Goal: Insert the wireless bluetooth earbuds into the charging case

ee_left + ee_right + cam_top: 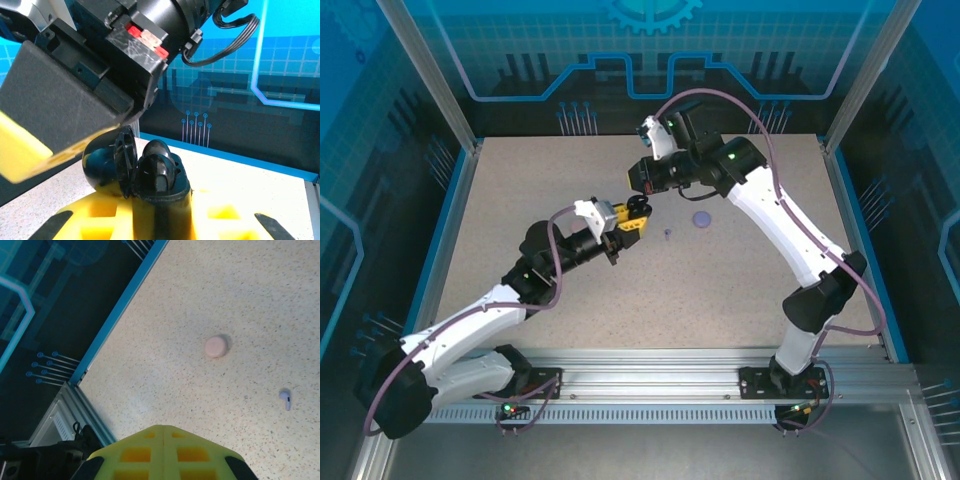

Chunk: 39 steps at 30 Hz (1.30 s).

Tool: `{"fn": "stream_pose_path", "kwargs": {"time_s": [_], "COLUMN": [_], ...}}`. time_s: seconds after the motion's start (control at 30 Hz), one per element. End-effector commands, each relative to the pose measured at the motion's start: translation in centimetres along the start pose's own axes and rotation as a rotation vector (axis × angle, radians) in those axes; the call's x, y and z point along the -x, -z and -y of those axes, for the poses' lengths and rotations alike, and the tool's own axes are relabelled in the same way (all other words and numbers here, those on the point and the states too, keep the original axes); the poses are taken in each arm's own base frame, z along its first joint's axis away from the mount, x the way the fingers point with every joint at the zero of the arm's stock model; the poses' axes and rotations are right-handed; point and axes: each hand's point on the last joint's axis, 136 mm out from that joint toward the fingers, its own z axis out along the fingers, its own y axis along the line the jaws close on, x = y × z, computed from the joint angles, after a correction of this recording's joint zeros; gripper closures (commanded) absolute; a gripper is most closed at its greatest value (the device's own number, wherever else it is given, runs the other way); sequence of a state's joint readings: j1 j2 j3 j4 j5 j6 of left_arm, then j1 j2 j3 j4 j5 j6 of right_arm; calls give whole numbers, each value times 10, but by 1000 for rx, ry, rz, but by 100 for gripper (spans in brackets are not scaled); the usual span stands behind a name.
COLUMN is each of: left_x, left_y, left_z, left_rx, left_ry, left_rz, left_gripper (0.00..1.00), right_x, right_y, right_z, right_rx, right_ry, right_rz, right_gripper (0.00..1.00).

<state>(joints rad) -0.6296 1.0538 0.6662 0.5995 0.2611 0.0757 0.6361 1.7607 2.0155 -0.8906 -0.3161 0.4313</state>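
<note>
My left gripper [162,217] is shut on the black charging case [161,186], which it holds upright between its yellow fingers. The case's lid [102,162] hangs open to the left. A black earbud [157,159] sits in the case's mouth. My right gripper [164,429] is shut with nothing between its yellow fingertips. It hovers just above and behind the case [638,206], and its finger [45,125] looms at the upper left of the left wrist view. A lavender earbud [285,399] lies loose on the table [667,233].
A small round pale case [216,346] lies shut on the speckled table [750,290], right of the loose earbud [702,219]. A blue rim [120,315] and glass walls bound the table. Both arms meet near the table's middle.
</note>
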Motion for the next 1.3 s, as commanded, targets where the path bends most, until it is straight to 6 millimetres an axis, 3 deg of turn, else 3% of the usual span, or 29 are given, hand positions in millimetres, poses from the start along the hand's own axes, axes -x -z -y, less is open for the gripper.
{"fn": "stream_pose_path", "kwargs": {"time_s": [0.0, 0.2, 0.33, 0.47, 0.57, 0.8, 1.1, 1.27], "left_x": [23, 20, 15, -2, -29, -129, -227, -255], "left_y": [-3, -8, -12, -12, -7, 32, 93, 103], "left_z": [0, -5, -8, -15, -24, -43, -69, -82], "left_rx": [5, 25, 31, 74, 142, 399, 648, 698], "left_ry": [-2, 3, 24, 102, 228, 588, 927, 1010], "left_rz": [54, 39, 28, -13, -72, -313, -516, -583], "left_gripper": [100, 100, 100, 100, 100, 100, 100, 100], "right_x": [-19, -37, -35, -23, -24, -72, -131, -146], "right_y": [16, 42, 55, 73, 83, 57, 19, 12], "right_z": [-16, -17, -11, 20, 50, 101, 142, 153], "right_rx": [39, 25, -3, -112, -184, -280, -342, -367], "right_ry": [29, 21, 1, -93, -176, -256, -325, -337], "right_rz": [-38, -1, 62, 172, 232, 159, 61, 37], "right_gripper": [100, 100, 100, 93, 73, 54, 50, 49]}}
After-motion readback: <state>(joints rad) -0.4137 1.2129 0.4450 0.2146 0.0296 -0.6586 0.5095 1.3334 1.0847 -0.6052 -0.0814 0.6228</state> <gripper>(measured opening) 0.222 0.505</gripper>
